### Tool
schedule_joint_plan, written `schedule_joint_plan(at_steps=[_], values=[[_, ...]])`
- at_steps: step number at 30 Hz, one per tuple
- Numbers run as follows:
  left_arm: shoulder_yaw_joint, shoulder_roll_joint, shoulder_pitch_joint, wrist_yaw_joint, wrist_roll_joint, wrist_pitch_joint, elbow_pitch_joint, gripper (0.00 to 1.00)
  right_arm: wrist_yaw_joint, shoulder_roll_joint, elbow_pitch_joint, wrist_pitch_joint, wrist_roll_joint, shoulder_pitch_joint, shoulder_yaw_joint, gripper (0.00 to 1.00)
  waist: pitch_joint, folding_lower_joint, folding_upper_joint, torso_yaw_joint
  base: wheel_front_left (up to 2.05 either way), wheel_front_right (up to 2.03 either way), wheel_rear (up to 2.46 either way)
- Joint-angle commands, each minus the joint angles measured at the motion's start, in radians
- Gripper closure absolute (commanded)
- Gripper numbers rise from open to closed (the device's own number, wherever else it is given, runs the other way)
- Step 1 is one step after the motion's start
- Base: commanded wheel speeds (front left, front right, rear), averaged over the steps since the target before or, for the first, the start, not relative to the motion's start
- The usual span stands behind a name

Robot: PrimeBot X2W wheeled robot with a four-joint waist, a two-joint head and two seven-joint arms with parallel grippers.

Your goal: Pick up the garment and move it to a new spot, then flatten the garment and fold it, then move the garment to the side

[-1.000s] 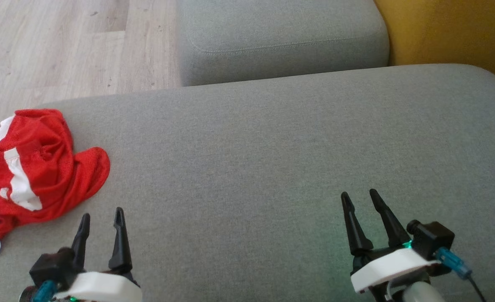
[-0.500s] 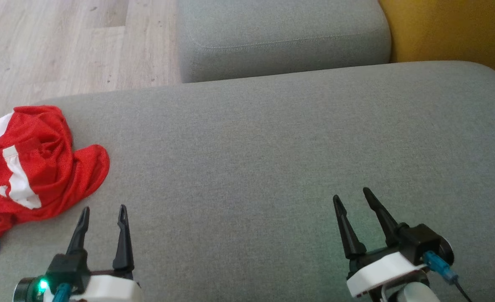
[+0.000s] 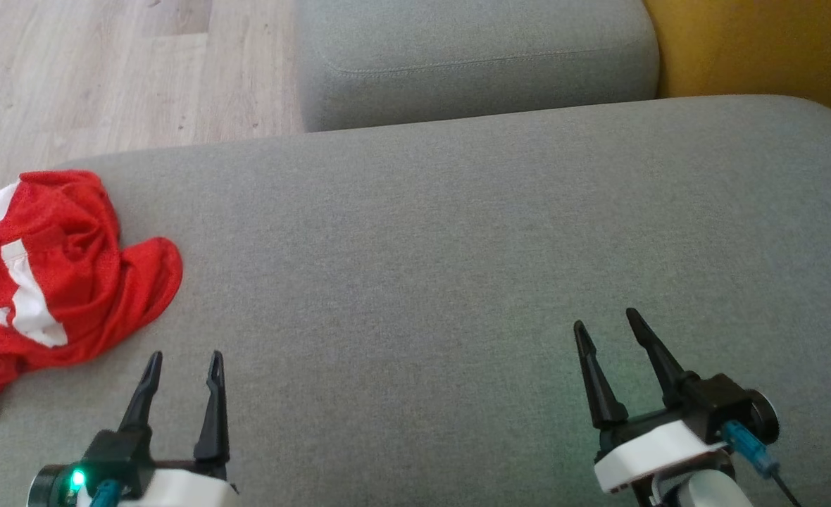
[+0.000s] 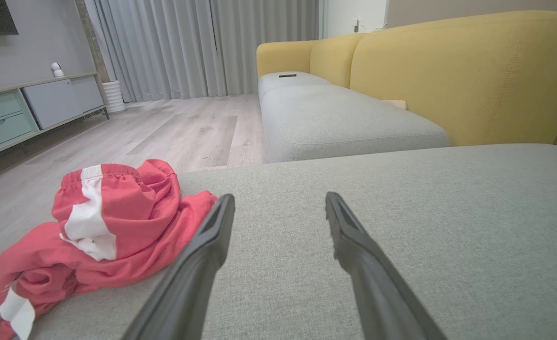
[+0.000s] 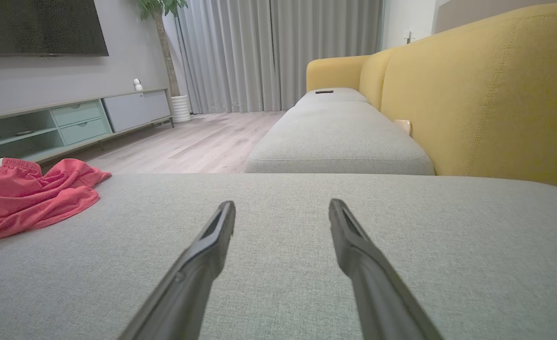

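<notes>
No text, label, brand, number or sign can be read anywhere in these views.

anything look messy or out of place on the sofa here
Only the red garment: it lies crumpled in a heap at the left edge of the grey cushion, folds bunched and white stripes twisted, not flat. The left gripper and right gripper are both open and apart from it. Nothing looks spilled or damaged.

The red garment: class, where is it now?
The red garment lies at the left edge of the grey cushion in the head view, ahead and left of the left claw.
</notes>
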Motion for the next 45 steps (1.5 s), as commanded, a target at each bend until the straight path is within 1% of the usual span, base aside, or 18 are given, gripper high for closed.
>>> schedule_joint_plan(at_steps=[1, 8, 14, 26, 32, 35, 39, 42, 45], values=[[0.045, 0.002, -0.034, -0.003, 0.005, -0.012, -0.026, 0.0, 0.008, -0.007, -0.032, -0.011, -0.002, -0.061, 0.019, 0.0, 0.0, 0.0, 0.0, 0.002, 0.0, 0.0, 0.0], [0.065, -0.015, -0.035, -0.025, 0.006, -0.012, -0.016, 0.0, 0.008, -0.007, -0.03, -0.011, -0.002, -0.054, 0.008, 0.0, 0.001, 0.0, 0.0, 0.025, 0.0, 0.0, 0.0], [0.091, -0.032, -0.035, -0.032, -0.007, -0.012, -0.008, 0.0, 0.008, -0.007, -0.031, -0.011, -0.009, -0.028, -0.007, 0.0, 0.01, 0.0, 0.0, 0.107, 0.0, 0.0, 0.0], [0.137, -0.041, 0.005, -0.022, -0.006, -0.012, -0.026, 0.0, 0.008, -0.007, -0.038, -0.011, 0.007, 0.009, 0.005, 0.0, -0.016, 0.0, 0.0, 0.302, 0.0, 0.0, 0.0], [0.165, -0.042, 0.03, -0.02, 0.003, -0.012, -0.047, 0.0, 0.008, -0.007, -0.035, -0.011, 0.015, 0.02, 0.015, 0.0, -0.025, 0.0, 0.0, 0.379, 0.0, 0.0, 0.0], [0.17, -0.042, 0.037, -0.02, 0.011, -0.012, -0.054, 0.0, 0.008, -0.007, -0.035, -0.011, 0.016, 0.023, 0.017, 0.0, -0.022, 0.0, 0.0, 0.404, 0.0, 0.0, 0.0], [0.181, -0.042, 0.041, -0.021, 0.009, -0.012, -0.068, 0.0, 0.008, -0.007, -0.036, -0.011, 0.013, 0.026, 0.016, 0.0, -0.016, 0.0, 0.0, 0.421, 0.0, 0.0, 0.0], [0.196, -0.043, 0.032, -0.035, -0.005, -0.012, -0.098, 0.0, 0.008, -0.007, -0.039, -0.011, 0.003, 0.025, 0.012, 0.0, 0.004, 0.0, 0.0, 0.432, 0.0, 0.0, 0.0], [0.2, -0.026, -0.006, -0.052, 0.018, -0.012, -0.15, 0.0, 0.008, -0.007, -0.04, -0.011, -0.021, 0.016, 0.004, 0.0, 0.039, 0.0, 0.0, 0.441, 0.0, 0.0, 0.0]])
